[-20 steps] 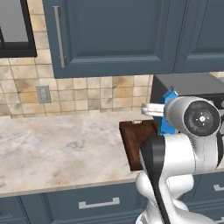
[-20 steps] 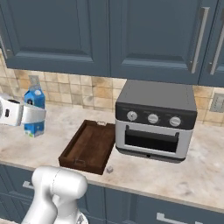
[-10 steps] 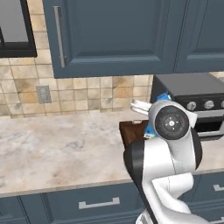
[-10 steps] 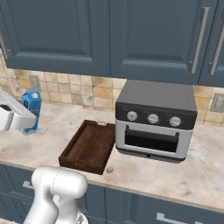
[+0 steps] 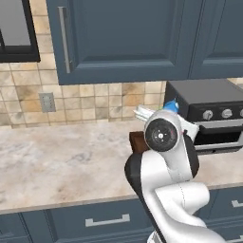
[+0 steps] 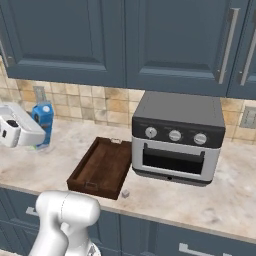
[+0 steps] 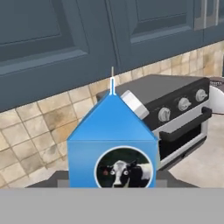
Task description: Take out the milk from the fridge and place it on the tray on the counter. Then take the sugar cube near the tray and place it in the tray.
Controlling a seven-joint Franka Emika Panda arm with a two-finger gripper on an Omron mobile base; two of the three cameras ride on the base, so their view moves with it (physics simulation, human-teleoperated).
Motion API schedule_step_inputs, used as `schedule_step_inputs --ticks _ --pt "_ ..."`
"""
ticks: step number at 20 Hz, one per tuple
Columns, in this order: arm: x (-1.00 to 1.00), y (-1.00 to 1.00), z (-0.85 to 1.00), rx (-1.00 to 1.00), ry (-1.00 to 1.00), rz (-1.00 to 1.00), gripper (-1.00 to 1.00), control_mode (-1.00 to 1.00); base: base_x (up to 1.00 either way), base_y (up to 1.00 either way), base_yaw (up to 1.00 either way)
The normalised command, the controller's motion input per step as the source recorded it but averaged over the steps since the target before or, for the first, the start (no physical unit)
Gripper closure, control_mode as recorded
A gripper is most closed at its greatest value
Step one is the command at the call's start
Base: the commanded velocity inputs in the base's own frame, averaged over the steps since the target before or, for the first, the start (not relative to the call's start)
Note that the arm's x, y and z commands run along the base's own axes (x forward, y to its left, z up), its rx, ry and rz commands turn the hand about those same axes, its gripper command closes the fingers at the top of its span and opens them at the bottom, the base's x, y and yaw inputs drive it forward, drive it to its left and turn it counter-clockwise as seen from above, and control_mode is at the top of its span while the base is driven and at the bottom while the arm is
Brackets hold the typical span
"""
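Blue milk (image 7: 113, 144) bearing a cow emblem, no legible writing, sits grasped in the gripper (image 6: 35, 140), left of the tray (image 6: 102, 167).

both base cameras look down from in front at the toaster oven (image 6: 176, 137), one from its left, one from nearly straight ahead; the hand camera sits close, facing the toaster oven's front.

The arm (image 5: 166, 190) is glossy white with rounded, bulbous links, a dark band at the joint and a round dark-grey cap with a small pale centre.
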Motion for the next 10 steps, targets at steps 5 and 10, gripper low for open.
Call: schedule_step_inputs --ticks 5,10 --pt "0.11 0.05 -0.34 -0.16 -0.1 -0.22 1.0 -1.0 0.0 0.0 0.0" --pt "0.34 0.0 -0.18 -0.03 -0.13 -0.13 1.0 -1.0 0.0 0.0 0.0"
